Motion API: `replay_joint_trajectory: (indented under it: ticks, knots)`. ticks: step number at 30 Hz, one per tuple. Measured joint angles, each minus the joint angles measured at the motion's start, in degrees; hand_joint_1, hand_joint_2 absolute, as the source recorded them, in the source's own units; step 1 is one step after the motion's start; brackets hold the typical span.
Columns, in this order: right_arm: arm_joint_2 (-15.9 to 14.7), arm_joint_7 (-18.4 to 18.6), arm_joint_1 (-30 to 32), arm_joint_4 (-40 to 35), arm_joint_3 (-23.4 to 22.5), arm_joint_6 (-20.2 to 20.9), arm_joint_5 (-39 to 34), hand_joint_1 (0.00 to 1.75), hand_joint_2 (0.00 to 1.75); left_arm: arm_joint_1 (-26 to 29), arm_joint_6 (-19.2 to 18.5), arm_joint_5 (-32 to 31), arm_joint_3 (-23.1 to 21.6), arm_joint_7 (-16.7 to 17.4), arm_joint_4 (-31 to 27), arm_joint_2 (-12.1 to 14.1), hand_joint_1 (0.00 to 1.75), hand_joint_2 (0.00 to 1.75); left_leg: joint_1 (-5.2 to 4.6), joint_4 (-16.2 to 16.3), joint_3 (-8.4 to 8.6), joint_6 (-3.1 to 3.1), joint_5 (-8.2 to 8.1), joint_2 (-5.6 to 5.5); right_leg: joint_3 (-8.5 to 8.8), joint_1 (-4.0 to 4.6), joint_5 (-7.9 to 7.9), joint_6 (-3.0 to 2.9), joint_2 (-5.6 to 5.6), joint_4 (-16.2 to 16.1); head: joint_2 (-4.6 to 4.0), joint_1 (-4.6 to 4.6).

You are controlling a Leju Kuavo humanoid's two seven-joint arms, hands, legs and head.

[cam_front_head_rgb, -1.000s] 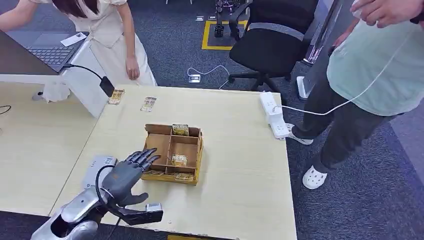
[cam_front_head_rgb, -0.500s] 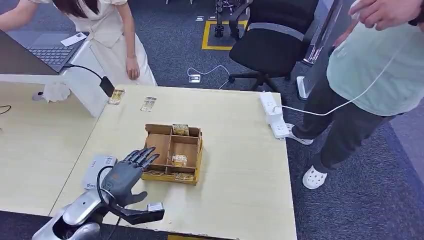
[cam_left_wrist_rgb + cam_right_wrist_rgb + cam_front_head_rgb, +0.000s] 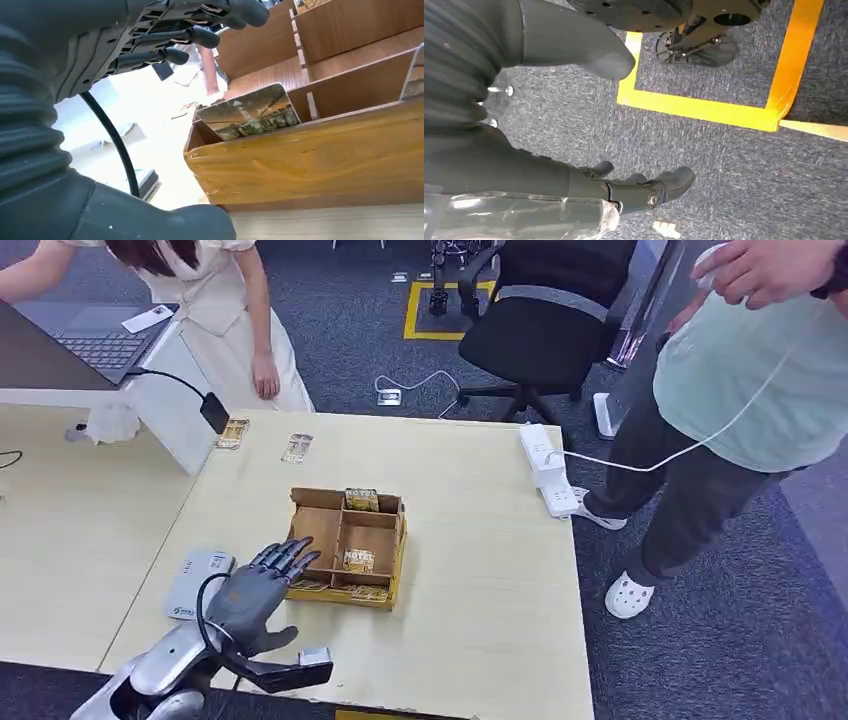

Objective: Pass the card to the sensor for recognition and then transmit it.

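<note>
Fingers spread and empty, the left hand [image 3: 252, 590] hovers palm-down at the near-left corner of the wooden box [image 3: 349, 561], fingertips just over its edge. It is just where it was a second ago. A card [image 3: 250, 112] leans in the box's near-left compartment, untouched. The grey sensor [image 3: 199, 583] lies flat on the surface [image 3: 480, 570], just left of the hand. The right hand [image 3: 634, 187] hangs above the carpet, fingers loosely apart, holding nothing.

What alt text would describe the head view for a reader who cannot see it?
The left robot hand reaches with spread fingers toward a wooden box of cards on a pale table. A grey card reader lies beside it, and two people stand beyond the table.
</note>
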Motion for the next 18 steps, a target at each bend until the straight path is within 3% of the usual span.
replay_joint_trajectory:
  ticks: [18]
  knots:
    - [2.45,0.0,0.9,-0.15,-5.11,2.03,2.8,0.0,1.75,0.63,-0.02,-0.35,0.02,0.41,0.92,-0.74,0.0,1.75,0.0,0.0,0.0,0.0,0.0,0.0,0.0,0.0,0.0,0.0,0.0,0.0,0.0,-0.02]
